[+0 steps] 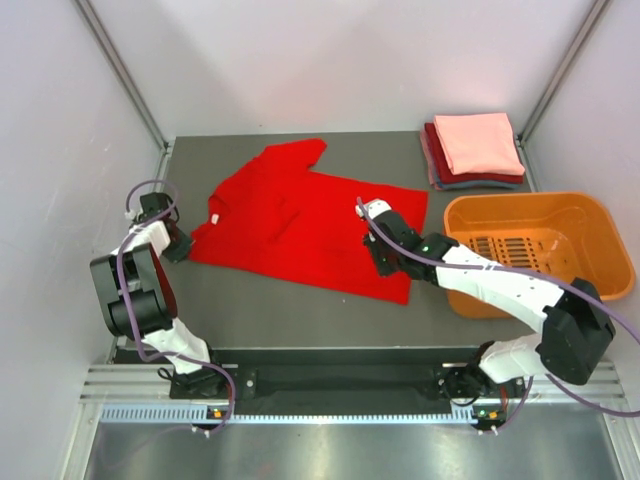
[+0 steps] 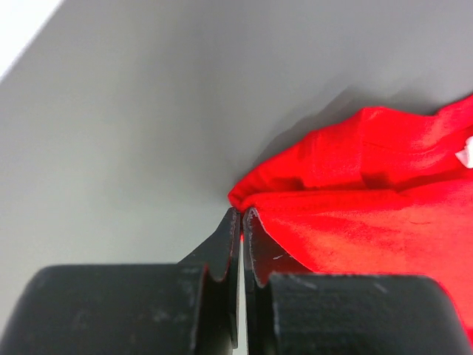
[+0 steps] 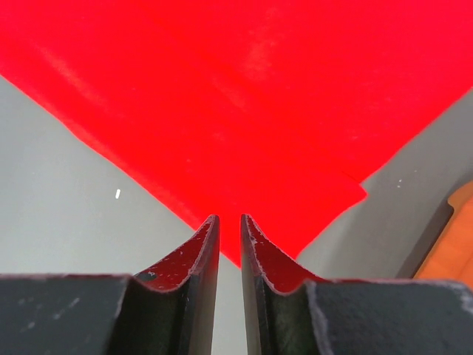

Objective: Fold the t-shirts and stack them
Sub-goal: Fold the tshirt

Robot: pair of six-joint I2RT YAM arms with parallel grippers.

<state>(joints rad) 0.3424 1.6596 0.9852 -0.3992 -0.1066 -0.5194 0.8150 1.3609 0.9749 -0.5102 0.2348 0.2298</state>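
Cloth in hand: red t-shirt (image 1: 290, 225), spread mostly flat across the middle of the overhead view on grey table (image 1: 270, 320), collar toward the left, hem toward the right. Folded t-shirts (image 1: 475, 150) stacked at upper right, salmon-pink on top, well apart from the red one, just above orange basket (image 1: 600, 240).

Left gripper (image 2: 242, 214) at the shirt's left edge, jaws pressed fully together, nipping only a thin lip of cloth at the very tips. Right gripper (image 3: 230, 220) over the shirt's lower right part, jaws nearly closed with a slim gap, red cloth lying well below the fingers. Cloth not pinched there yet.

Risks, as judged:
- Shallow bite on the left likely to slip once lifted or pulled, dropping that side and leaving a crooked fold.
- Single layer possibly caught instead of both, so front and back sliding apart.
- Uneven lift between the two arms apt to skew the crease or drag the whole shirt across the table.
- Too wide a swing on the right liable to brush the basket.
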